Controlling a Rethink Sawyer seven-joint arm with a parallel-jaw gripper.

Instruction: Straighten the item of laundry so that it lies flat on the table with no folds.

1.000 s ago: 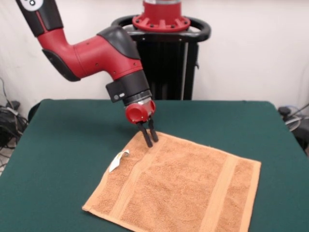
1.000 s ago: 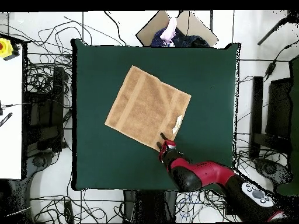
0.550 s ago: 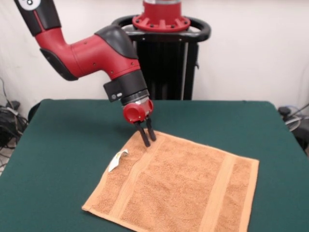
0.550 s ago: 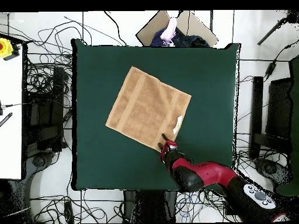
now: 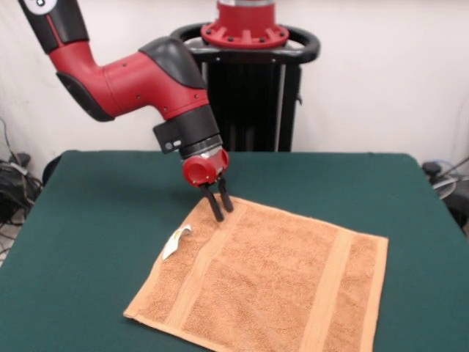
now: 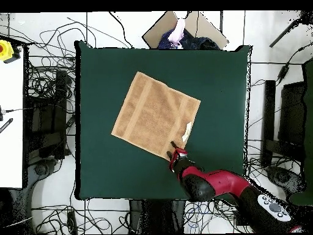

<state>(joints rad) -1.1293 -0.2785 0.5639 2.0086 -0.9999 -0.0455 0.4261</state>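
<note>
Towel [image 5: 271, 282] looks flat on table [image 5: 95, 220]; my gripper [image 5: 218, 205], fingers wide open, rests at its far corner.

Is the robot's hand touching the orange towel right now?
Touching. In the front view the hand has its dark tips spread apart on the far corner of the towel, with no gap showing beneath them.
</note>
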